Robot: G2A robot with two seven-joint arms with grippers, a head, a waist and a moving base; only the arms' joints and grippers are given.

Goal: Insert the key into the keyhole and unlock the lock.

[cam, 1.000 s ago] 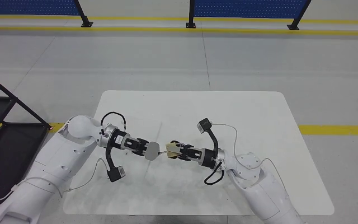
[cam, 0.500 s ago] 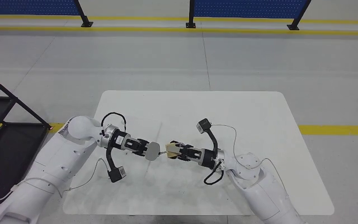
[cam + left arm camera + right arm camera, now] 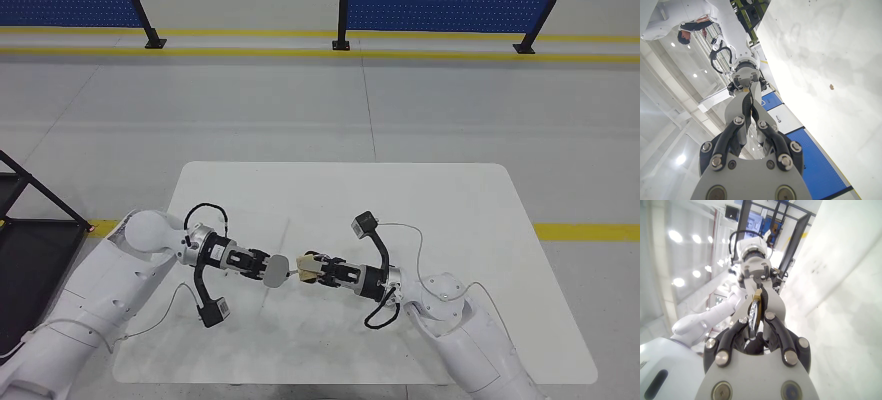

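Note:
Both arms meet tip to tip above the middle of the white table [image 3: 450,200]. My right gripper [image 3: 320,271] is shut on a brass padlock [image 3: 307,267]; the right wrist view shows its gold body [image 3: 758,294] and silver shackle [image 3: 753,317] clamped between the pads. My left gripper [image 3: 274,270] is shut on the thin key [image 3: 291,271], whose tip bridges the short gap to the lock's end face. In the left wrist view, the black pads [image 3: 747,106] are pressed together, and a sliver of the brass lock [image 3: 747,90] shows just beyond them. The key itself is hidden there.
A black rack [image 3: 30,230] stands off the table's left side. Cables loop from both forearms [image 3: 370,235]. A small brown speck [image 3: 831,86] lies on the tabletop. The table surface under and around the arms is bare.
My left gripper has crept slightly toward the padlock with the key. The right arm and lock have stayed in place.

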